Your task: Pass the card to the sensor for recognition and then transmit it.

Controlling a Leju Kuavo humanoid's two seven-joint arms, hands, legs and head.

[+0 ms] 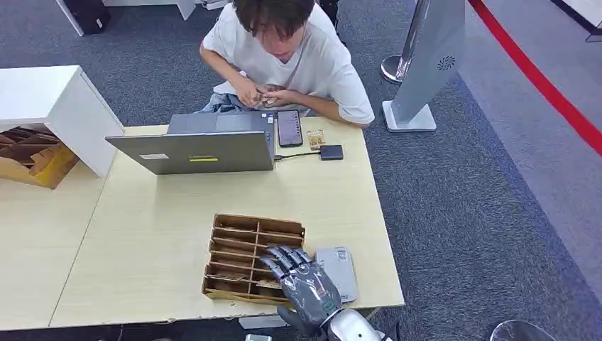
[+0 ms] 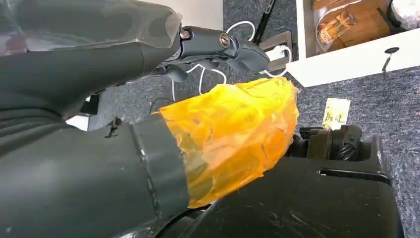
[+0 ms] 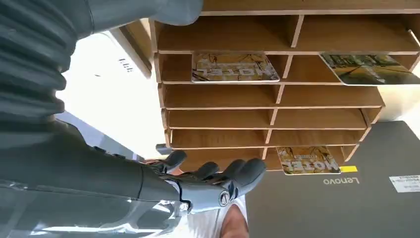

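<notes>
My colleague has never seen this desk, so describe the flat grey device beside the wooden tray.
On the light wooden table, find the wooden divided tray at the near edge. The flat grey device lies just right of the tray, beside the robot's right hand. It is pale grey with rounded corners, unlike the small black box by the laptop.

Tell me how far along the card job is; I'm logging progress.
Early. Nothing looks done: the cards lie in the wooden rack. In hand: the right hand hovers over the rack's near right corner, fingers spread, holding nothing. Left: pick a card, present it to the grey reader beside the rack, then hand it over.
</notes>
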